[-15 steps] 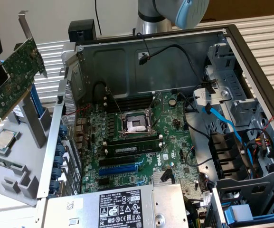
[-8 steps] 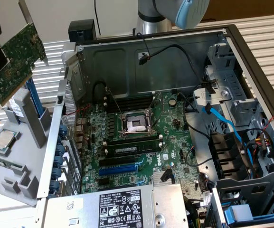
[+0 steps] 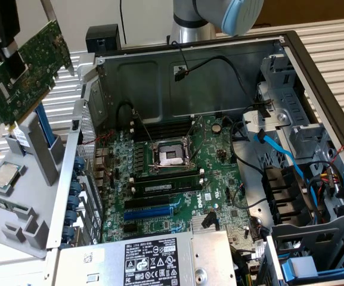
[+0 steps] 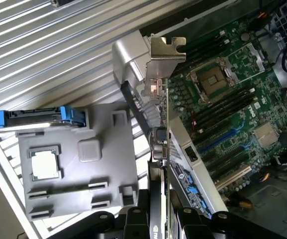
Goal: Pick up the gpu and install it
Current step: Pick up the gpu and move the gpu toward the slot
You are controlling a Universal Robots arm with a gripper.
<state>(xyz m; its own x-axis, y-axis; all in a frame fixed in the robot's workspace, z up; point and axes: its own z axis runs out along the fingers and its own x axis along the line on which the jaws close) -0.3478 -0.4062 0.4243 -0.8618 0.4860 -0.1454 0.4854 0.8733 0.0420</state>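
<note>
The gpu (image 3: 27, 70), a green circuit card, hangs tilted in the air at the exterior view's left, above the grey parts holder (image 3: 22, 229) and outside the computer case. My gripper (image 3: 12, 59) is shut on the card's upper part. In the wrist view the gpu (image 4: 164, 127) appears edge-on, its silver bracket (image 4: 165, 55) at the far end, with my gripper (image 4: 160, 216) clamped on either side of it. The motherboard (image 3: 177, 173) lies inside the open case, with a blue slot (image 3: 149, 211) and black slots near its front.
The grey holder carries a CPU chip (image 3: 5, 174) and an upright hard drive in a blue-trimmed caddy (image 3: 43, 143). The case's metal rear wall (image 3: 79, 161) stands between holder and motherboard. A power supply (image 3: 154, 259) sits at the front; cables and drive bays (image 3: 303, 196) crowd the right.
</note>
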